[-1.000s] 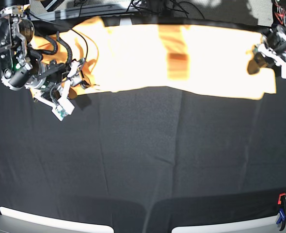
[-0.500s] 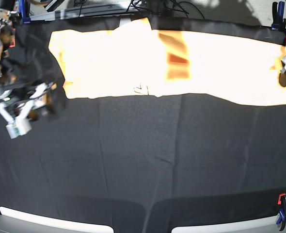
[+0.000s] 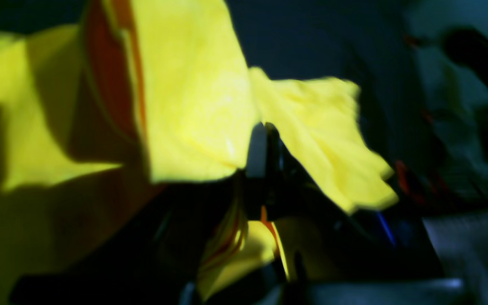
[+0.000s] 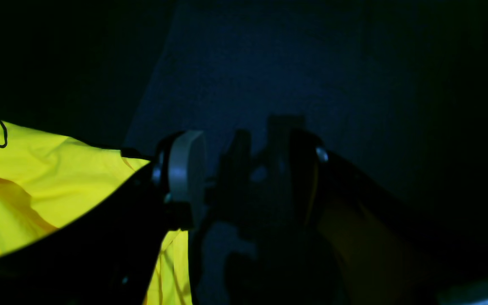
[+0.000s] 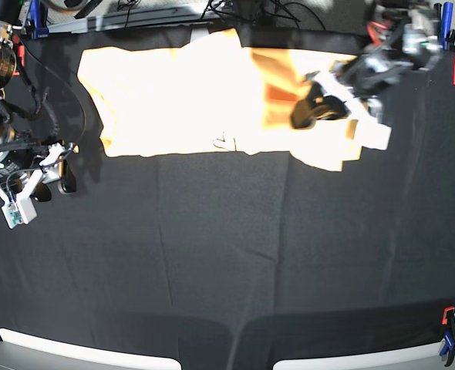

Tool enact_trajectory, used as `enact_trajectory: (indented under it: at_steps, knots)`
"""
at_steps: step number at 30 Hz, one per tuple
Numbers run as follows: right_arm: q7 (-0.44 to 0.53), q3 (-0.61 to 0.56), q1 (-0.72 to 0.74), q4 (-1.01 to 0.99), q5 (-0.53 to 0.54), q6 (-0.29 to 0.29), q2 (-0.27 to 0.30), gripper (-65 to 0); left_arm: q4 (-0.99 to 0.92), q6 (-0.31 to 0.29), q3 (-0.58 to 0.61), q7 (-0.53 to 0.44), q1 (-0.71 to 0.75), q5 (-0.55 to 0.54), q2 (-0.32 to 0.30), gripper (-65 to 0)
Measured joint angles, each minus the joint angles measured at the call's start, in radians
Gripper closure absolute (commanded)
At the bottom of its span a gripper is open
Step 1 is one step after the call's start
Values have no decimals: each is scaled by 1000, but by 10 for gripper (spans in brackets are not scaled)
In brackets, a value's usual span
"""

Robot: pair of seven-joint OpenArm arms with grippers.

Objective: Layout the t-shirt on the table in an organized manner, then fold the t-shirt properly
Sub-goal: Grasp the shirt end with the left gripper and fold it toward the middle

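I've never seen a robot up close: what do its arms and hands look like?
Both arms are dark metal with loose black cables. The right hand has dark fingers, a white plastic bracket and a small green-marked white block at its tip. The left hand looks black with white parts, blurred in the base view.

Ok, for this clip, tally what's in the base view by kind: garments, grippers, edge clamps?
Garments: 1, the light orange-yellow cotton t-shirt
Grippers: 2, left gripper and right gripper
Clamps on the black-draped table edge: 4, possibly more out of view
Total: 7
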Motion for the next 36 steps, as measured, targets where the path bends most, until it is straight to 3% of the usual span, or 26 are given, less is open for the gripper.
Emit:
enact_trajectory:
  at_steps: [8, 9, 12, 13, 18, 22, 27, 29, 33, 36]
  knots:
    - [-2, 0, 0, 0, -1, 0, 0, -306, 0, 18, 146, 8, -16, 56, -2, 0]
    - [-4, 0, 0, 0, 0, 0, 0, -306, 0, 18, 156, 21, -18, 56, -2, -34]
    - [-3, 0, 0, 0, 1, 0, 0, -306, 0, -24, 193, 68, -25, 53, -3, -279]
    - [-3, 0, 0, 0, 2, 0, 0, -306, 0, -40, 207, 80, -34, 30, -6, -299]
    - [-12, 0, 0, 0, 1, 0, 0, -306, 1, -116, 257, 83, -77, -64, 33, -299]
    - [-61, 0, 3, 0, 0, 0, 0, -306, 0, -118, 256, 89, -112, -61, 53, -299]
    - [-101, 1, 6, -38, 12, 0, 0, -306, 0, -121, 202, 94, -167, 94, 53, -299]
    - [-158, 1, 8, -108, 76, -1, 2, -306, 0, -119, 154, 103, -183, 138, 53, -299]
    - [-180, 1, 0, -262, 141, -1, 10, -306, 0, -121, 51, 62, -214, 222, 39, -299]
    - [-352, 1, 8, -324, 285, 84, 21, -306, 0, -121, -25, 29, -209, 276, -1, -299]
